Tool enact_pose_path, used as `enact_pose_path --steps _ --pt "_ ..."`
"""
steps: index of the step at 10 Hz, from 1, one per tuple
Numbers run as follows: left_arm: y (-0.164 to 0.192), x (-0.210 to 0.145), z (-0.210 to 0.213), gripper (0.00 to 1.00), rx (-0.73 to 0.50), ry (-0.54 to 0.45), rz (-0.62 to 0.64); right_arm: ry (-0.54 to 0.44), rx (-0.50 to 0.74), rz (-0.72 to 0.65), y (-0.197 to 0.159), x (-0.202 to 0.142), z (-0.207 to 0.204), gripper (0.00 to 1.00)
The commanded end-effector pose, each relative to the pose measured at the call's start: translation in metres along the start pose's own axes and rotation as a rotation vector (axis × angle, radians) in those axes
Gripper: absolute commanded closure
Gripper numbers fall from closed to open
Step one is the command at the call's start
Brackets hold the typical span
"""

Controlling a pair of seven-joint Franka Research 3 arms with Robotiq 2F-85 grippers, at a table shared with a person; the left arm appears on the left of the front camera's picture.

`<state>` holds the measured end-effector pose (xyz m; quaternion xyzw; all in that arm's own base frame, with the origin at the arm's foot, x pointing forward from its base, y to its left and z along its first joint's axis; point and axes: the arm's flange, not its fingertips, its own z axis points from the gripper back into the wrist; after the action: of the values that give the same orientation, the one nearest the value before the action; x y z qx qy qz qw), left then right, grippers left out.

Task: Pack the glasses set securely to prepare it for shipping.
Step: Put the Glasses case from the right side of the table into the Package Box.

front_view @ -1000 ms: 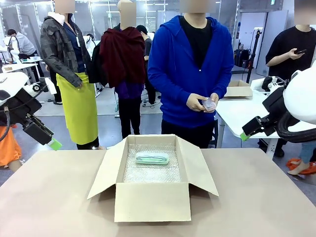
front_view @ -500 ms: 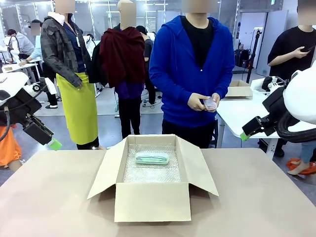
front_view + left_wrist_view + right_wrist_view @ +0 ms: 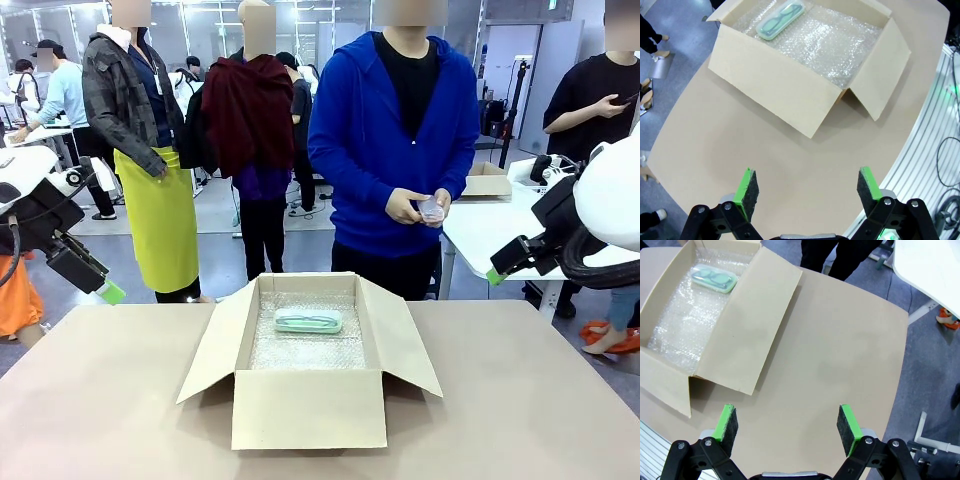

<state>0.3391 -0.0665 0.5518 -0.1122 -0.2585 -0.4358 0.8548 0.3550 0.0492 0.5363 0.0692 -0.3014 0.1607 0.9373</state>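
An open cardboard box point(image 3: 310, 405) stands mid-table, lined with bubble wrap point(image 3: 305, 345). The mint green glasses case point(image 3: 308, 320) lies on the wrap toward the far wall; it also shows as the green case point(image 3: 780, 19) and the same case point(image 3: 715, 279) in the wrist views. The person in blue holds the pale pink wrapped case point(image 3: 431, 210) in both hands at waist height, beyond the table. My left gripper point(image 3: 803, 189) hovers open above the table's left side, and my right gripper point(image 3: 786, 423) hovers open above the right side. Both are empty and away from the box.
The box's flaps point(image 3: 213, 345) spread outward to either side and toward me. Bare tan tabletop point(image 3: 110, 400) surrounds the box. A white table point(image 3: 500, 225) carrying a small cardboard box point(image 3: 484, 180) stands at the back right. Other people stand behind.
The person in blue has shifted slightly right while handling the pink case. Both arms and the box are still.
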Motion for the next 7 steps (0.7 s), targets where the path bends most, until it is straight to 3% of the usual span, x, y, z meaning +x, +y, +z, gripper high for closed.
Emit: enact_pose_path --steps 1,7 --pt "0.0 0.0007 0.0022 0.0 -0.009 -0.018 0.004 -0.001 -0.009 -0.016 0.0022 0.0003 -0.0012 0.0" --pt "0.0 0.0007 0.0022 0.0 -0.009 -0.018 0.004 -0.001 -0.009 -0.016 0.0022 0.0003 -0.0012 0.0"
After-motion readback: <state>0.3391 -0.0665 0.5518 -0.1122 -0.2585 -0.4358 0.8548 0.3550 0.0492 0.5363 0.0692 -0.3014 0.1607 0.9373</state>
